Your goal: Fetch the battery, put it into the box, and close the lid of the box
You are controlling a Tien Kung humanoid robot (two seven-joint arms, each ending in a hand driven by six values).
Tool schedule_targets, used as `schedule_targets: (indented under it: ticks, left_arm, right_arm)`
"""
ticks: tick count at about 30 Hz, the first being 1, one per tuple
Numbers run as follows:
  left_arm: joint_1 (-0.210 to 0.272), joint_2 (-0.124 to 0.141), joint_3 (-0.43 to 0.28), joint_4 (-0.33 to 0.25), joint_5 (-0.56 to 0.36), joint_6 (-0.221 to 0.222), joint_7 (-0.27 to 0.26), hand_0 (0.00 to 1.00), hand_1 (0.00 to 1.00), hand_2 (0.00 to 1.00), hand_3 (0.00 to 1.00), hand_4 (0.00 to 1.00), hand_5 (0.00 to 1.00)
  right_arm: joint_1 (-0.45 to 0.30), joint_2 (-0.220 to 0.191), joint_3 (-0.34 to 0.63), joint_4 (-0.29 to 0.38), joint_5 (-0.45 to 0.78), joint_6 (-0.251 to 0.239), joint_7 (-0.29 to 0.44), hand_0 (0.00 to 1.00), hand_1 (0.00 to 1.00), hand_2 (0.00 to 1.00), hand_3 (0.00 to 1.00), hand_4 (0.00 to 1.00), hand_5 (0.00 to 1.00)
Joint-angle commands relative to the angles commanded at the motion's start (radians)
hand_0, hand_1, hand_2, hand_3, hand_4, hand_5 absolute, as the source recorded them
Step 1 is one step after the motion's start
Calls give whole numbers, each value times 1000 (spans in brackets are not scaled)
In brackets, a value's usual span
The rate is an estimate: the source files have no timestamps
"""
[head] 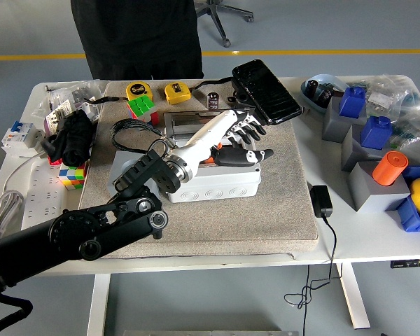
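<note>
So my left robot hand [243,137], fingers spread and holding a black-and-white thing, sits over the open junction box [211,180], and its lid [189,123] isn't closed yet.

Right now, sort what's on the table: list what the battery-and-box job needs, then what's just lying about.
Job:
- box
- lid
- left hand, over the box

I can't make out the battery.

Lying about:
- tape measures
- Rubik's cubes
- black case
- charger
- orange cylinder
- blue blocks
</note>
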Motion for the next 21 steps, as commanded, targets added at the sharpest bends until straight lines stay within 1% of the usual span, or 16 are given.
schedule_targets:
  ticks: [3,6,12,13,18,19,21]
  left_arm:
    - [-2,6,-13,-13,-2,12,-13,363,556,567,567,841,331]
    - [0,14,-25,-12,-1,14,-15,363,556,567,567,841,331]
    - [18,29,-9,20,-6,3,-10,372,562,565,566,842,333]
    - [23,32,-5,26,-10,3,-11,445,598,568,567,840,336]
    - [42,44,7,43,-19,2,-16,445,598,568,567,840,336]
    - [45,46,8,45,-20,2,-17,555,637,569,567,842,341]
    - [49,51,8,49,-21,2,-18,555,637,569,567,842,341]
  right_arm:
    - [-1,0,-3,-1,1,0,-1,604,628,591,558,898,459]
    - [-2,0,0,-1,1,1,-1,604,628,591,558,898,459]
    - [-4,1,6,-1,1,1,-1,604,628,591,557,898,459]
    - [-4,1,8,-1,1,1,-1,604,627,591,557,898,459]
    - [-5,4,13,1,-1,0,1,604,627,591,557,898,459]
    - [-5,4,14,1,-1,0,1,604,628,591,557,898,459]
    - [-6,5,14,1,-2,1,1,604,628,591,557,898,459]
